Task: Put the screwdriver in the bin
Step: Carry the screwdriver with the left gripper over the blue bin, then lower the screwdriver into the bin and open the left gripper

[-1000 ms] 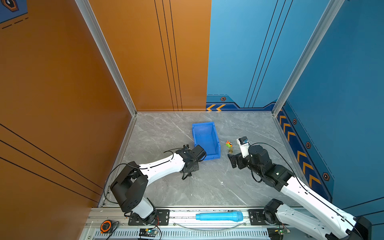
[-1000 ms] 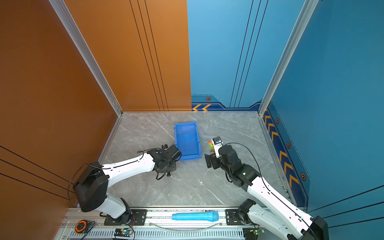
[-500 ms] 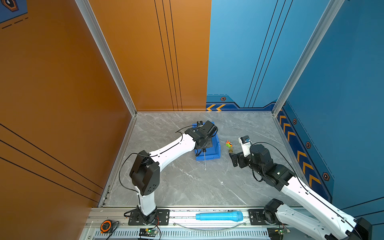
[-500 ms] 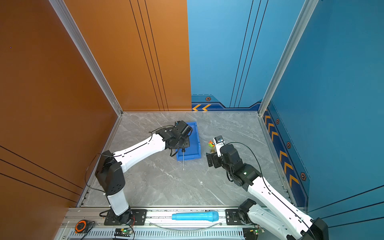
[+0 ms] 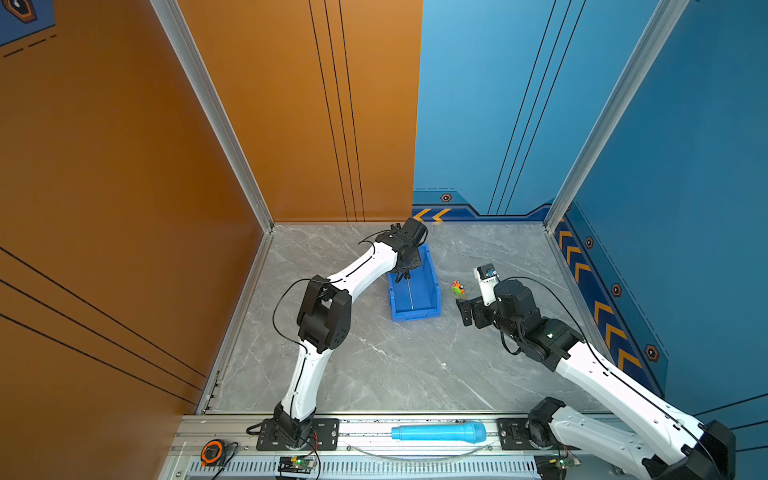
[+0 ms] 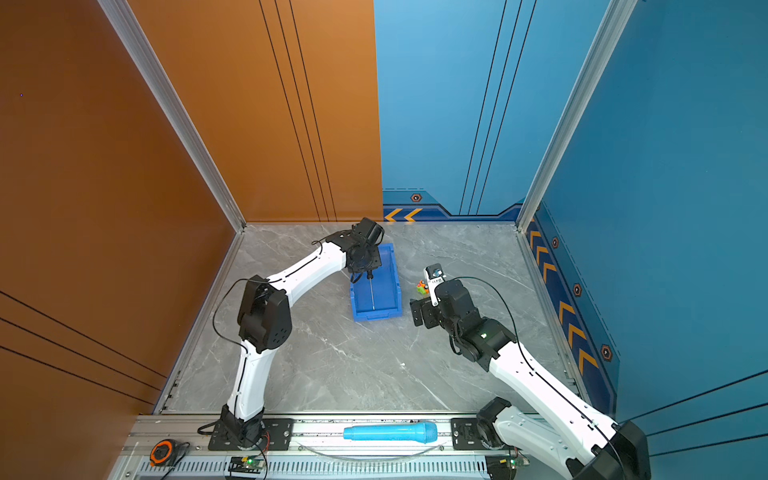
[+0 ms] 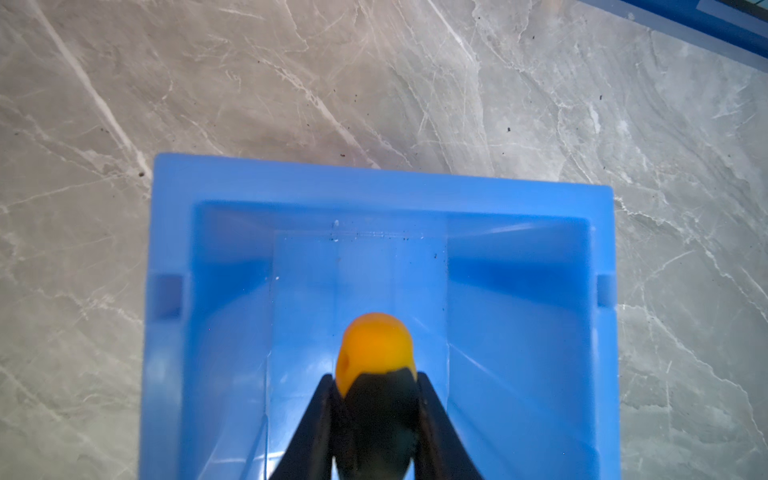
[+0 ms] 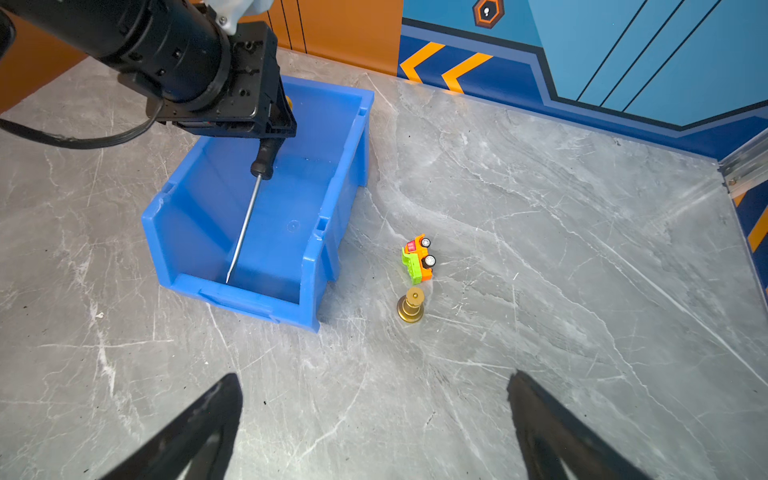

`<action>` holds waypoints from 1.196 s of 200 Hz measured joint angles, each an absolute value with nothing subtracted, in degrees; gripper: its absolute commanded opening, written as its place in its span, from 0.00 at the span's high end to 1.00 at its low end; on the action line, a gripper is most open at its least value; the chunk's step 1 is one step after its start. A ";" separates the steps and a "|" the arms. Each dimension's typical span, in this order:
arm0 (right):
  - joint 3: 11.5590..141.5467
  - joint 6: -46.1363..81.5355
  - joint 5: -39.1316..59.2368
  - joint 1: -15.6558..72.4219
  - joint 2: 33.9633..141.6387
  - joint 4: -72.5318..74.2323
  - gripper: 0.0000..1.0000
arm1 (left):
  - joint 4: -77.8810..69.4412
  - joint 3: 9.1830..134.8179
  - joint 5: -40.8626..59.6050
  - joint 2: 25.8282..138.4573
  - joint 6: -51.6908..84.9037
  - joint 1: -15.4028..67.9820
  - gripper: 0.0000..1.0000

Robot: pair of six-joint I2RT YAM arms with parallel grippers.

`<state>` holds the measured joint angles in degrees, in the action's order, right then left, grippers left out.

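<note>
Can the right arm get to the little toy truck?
Probably yes. The right pincer is open and faces the toy truck. Only the small brass piece stands between them, so it might get bumped.

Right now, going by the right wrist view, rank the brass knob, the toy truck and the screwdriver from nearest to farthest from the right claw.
From the right claw:
1. brass knob, standing on the table beside the bin.
2. toy truck, just beyond the knob.
3. screwdriver, angled down into the bin, gripped by the left claw.
</note>
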<state>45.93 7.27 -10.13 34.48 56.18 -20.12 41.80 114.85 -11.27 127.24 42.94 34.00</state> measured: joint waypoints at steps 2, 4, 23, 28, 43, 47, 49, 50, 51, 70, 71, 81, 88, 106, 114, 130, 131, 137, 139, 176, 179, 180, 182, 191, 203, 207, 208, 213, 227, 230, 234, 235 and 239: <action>45.95 7.27 -10.22 34.48 56.34 -20.12 0.00 | 41.85 115.13 -11.27 127.46 42.87 34.00 0.98; 45.95 7.27 -10.28 34.48 56.47 -20.12 0.00 | 41.87 115.37 -11.27 127.68 42.87 34.00 0.98; 46.24 7.27 -10.55 34.48 57.69 -20.14 0.00 | 41.80 117.12 -11.29 129.34 42.85 34.02 0.97; 46.33 7.29 -10.55 34.48 57.93 -20.12 0.00 | 41.78 117.38 -11.33 129.69 42.85 34.02 0.97; 46.57 7.27 -10.57 34.48 58.63 -20.01 0.00 | 41.82 118.04 -11.60 130.54 42.81 34.17 0.97; 46.59 7.29 -10.59 34.48 58.76 -19.94 0.00 | 41.85 118.19 -11.75 130.72 42.76 34.20 0.97; 46.61 7.29 -10.59 34.48 58.83 -19.97 0.00 | 41.89 118.28 -11.79 130.85 42.70 34.20 0.97; 46.63 7.29 -10.59 34.48 58.85 -19.97 0.00 | 41.89 118.30 -11.81 130.89 42.68 34.20 0.97; 46.63 7.29 -10.59 34.48 58.89 -19.97 0.00 | 41.89 118.39 -11.86 130.96 42.65 34.20 0.97; 46.78 7.29 -10.61 34.48 59.51 -19.94 0.00 | 41.85 119.42 -12.82 132.00 42.37 34.46 0.96; 46.78 7.29 -10.61 34.48 59.53 -19.92 0.00 | 41.82 119.48 -12.91 132.07 42.37 34.48 0.96; 46.78 7.29 -10.61 34.48 59.75 -19.92 0.00 | 41.80 119.85 -13.32 132.73 42.28 34.57 0.96; 46.81 7.29 -10.66 34.48 59.81 -19.92 0.00 | 41.80 120.05 -13.52 133.19 42.28 34.68 0.96; 46.83 7.29 -10.70 34.48 59.81 -19.92 0.00 | 41.82 120.42 -14.17 134.63 42.33 34.94 0.95; 46.83 7.27 -10.70 34.48 59.79 -19.92 0.00 | 41.82 120.44 -14.46 135.17 42.46 35.07 0.95; 46.83 7.27 -10.70 34.48 59.77 -19.92 0.00 | 41.85 120.46 -15.05 136.25 42.52 35.31 0.95; 46.83 7.27 -10.70 34.48 59.77 -19.92 0.00 | 41.85 120.46 -15.09 136.27 42.52 35.31 0.95; 46.83 7.27 -10.70 34.48 59.75 -19.92 0.00 | 41.85 120.46 -15.38 136.59 42.68 35.44 0.94; 46.83 7.27 -10.70 34.48 59.72 -19.92 0.00 | 41.82 120.49 -15.46 136.68 42.70 35.48 0.94; 46.83 7.27 -10.70 34.48 59.35 -19.92 0.00 | 41.85 121.19 -16.49 138.39 43.11 36.03 0.91; 46.83 7.27 -10.70 34.48 59.35 -19.94 0.00 | 41.82 121.27 -16.49 138.50 43.18 36.07 0.91; 46.83 7.27 -10.70 34.48 59.35 -19.92 0.00 | 41.82 121.30 -16.49 138.52 43.20 36.07 0.91; 46.83 7.27 -10.70 34.48 59.33 -19.92 0.00 | 41.80 121.32 -16.49 138.58 43.27 36.07 0.90; 46.83 7.27 -10.70 34.48 59.31 -19.94 0.00 | 41.85 121.34 -16.49 138.80 43.53 36.07 0.89; 46.83 7.27 -10.70 34.48 59.18 -19.92 0.00 | 41.82 121.34 -16.49 139.00 43.77 36.10 0.86; 46.83 7.27 -10.70 34.48 59.13 -19.94 0.00 | 41.82 121.34 -16.49 139.02 43.79 36.12 0.84; 46.83 7.27 -10.70 34.48 59.09 -19.94 0.00 | 41.85 121.34 -16.49 139.04 43.81 36.12 0.84; 46.83 7.27 -10.70 34.46 58.98 -19.94 0.00 | 41.82 121.34 -16.49 139.11 43.92 36.12 0.83; 46.83 7.27 -10.70 34.35 58.52 -19.94 0.00 | 41.80 121.43 -16.64 139.35 43.94 36.14 0.82; 46.83 7.27 -10.70 34.30 58.41 -19.92 0.00 | 41.80 121.47 -16.71 139.41 43.97 36.16 0.81; 46.83 7.25 -10.70 34.22 58.26 -19.94 0.00 | 41.82 121.56 -16.71 139.44 43.97 36.18 0.81; 46.83 7.25 -10.70 34.20 58.22 -19.94 0.00 | 41.80 121.56 -16.71 139.44 43.97 36.18 0.81; 46.83 7.25 -10.70 34.13 58.08 -19.94 0.00 | 41.78 121.56 -16.71 139.46 43.97 36.18 0.80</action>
<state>46.83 7.25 -10.70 34.13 58.08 -19.94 41.78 121.56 -16.71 139.46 43.97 36.18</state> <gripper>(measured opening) 0.999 0.275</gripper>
